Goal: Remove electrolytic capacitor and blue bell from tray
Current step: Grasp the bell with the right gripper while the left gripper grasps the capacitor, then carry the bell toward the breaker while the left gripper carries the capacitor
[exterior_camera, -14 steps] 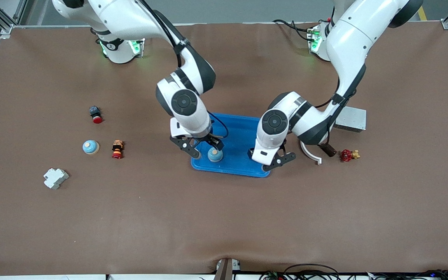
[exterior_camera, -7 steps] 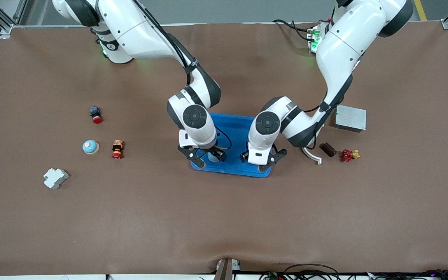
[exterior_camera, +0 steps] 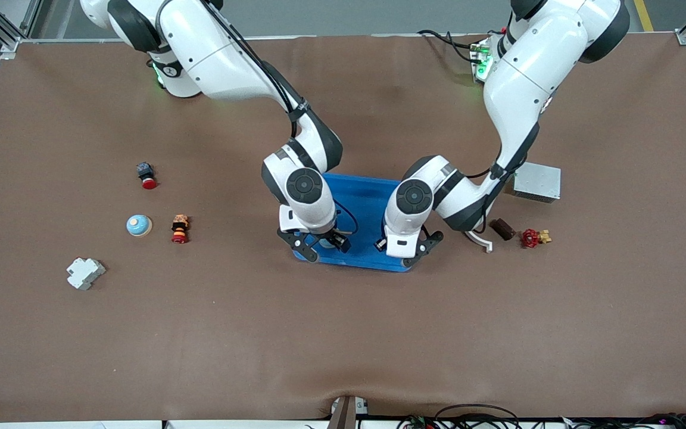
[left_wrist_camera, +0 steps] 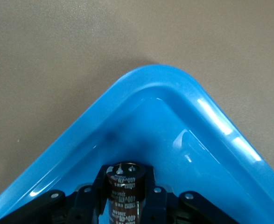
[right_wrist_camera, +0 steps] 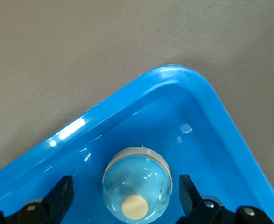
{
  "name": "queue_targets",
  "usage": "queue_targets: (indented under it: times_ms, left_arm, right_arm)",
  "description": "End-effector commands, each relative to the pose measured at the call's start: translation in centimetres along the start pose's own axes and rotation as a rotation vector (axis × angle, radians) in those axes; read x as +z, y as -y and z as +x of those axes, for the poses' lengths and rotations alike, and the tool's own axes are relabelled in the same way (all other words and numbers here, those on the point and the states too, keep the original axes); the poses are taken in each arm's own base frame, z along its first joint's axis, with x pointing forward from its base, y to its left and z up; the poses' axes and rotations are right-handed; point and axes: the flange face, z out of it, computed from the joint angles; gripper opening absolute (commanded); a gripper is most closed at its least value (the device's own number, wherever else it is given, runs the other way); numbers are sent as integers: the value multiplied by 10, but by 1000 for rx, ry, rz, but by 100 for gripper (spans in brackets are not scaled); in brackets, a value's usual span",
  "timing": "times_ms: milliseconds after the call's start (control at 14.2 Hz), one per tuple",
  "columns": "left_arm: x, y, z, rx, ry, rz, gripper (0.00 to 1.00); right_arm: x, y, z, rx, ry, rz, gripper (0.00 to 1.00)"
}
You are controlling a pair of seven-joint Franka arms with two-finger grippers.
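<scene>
Both arms are down in the tray (exterior_camera: 364, 193), each at one of its two corners nearest the front camera, so the step in hand is the grasp itself. The left gripper (left_wrist_camera: 126, 196) is clenched on the capacitor (left_wrist_camera: 126, 184), a dark cylinder with printed lettering that sits between its fingers, low in the tray at the corner toward the left arm's end of the table. The right gripper (right_wrist_camera: 122, 198) is spread wide around the bell (right_wrist_camera: 136, 189), a pale blue dome with a tan knob on top; its fingers (right_wrist_camera: 62, 196) stand on either side with clear gaps and touch nothing. The bell rests on the tray floor at the corner toward the right arm's end. So one grasp looks made and the other is only lined up. The next move, as I judge it, calls for the right jaws to come in squarely on the dome's base (the rounded top could slip out if pinched high), and for the left arm to lift straight up until the capacitor clears the raised rim before carrying it to bare table. Neither thing is out of the tray yet.
</scene>
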Motion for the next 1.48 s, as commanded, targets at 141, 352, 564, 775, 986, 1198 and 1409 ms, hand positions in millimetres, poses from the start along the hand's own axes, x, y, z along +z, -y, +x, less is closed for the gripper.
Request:
queue_targets:
  times_ms: [141,352,564,775,986,1198,1409]
  left_arm:
    - [-28,-5,14,-13,-41,-36,0]
    - [-70,7,43,-15,-62,-1,0]
    - [-114,37,93,50,-26,50,0]
    - [-135,85,155,114,67,81,0]
    - [-132,125,204,94,81,120,0]
    - [-129,165,252,112,101,115,0]
    - [-124,200,288,157,95,132,0]
  right_arm:
    - [0,8,-7,4,-23,12,100]
    - [1,8,-8,-10,-34,7,100]
    - [3,6,-10,-30,-49,-3,100]
    - [7,5,-10,-31,-50,-8,100]
    - [8,6,-13,-42,-58,-12,100]
    - [9,7,-22,-32,-56,-12,0]
    - [8,7,-23,5,-59,-13,0]
